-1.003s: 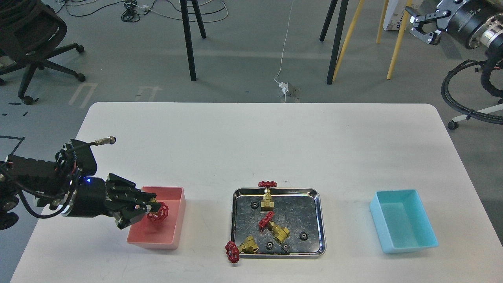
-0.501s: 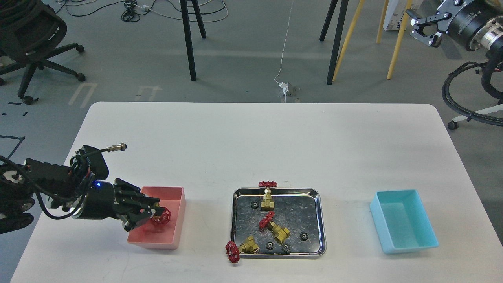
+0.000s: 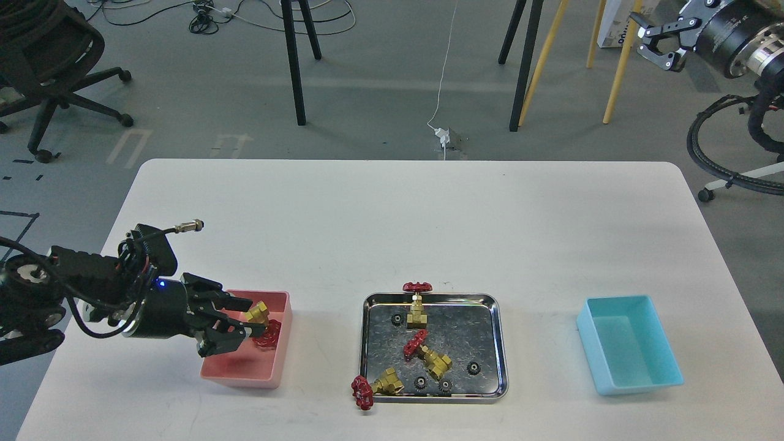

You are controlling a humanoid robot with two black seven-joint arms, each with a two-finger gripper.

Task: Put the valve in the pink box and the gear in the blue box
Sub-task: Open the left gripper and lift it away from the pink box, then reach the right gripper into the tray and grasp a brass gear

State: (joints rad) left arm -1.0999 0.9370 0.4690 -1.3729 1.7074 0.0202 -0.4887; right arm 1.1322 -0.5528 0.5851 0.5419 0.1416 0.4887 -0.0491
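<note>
- Left gripper (image 3: 240, 320): over the pink box (image 3: 245, 370) at 8 o'clock on the white table (image 3: 392, 220), fingers spread, nothing pinched
- Valve (image 3: 262, 323): inside the pink box by its right wall, just off the fingertips, brass body tilted above the red handwheel
- Steel tray (image 3: 499, 343): at 6 o'clock, holding two more valves, one upright (image 3: 418, 306) at its far rim, one lying mid-tray (image 3: 429, 356); a third (image 3: 375, 386) hangs over the near-left corner
- Gear (image 3: 473, 367): in the tray's right half, several like it nearby
- Blue box (image 3: 631, 343): at 4 o'clock
- Right gripper (image 3: 654, 43): at 1 o'clock, raised beyond the table, fingers spread, holding nothing
</note>
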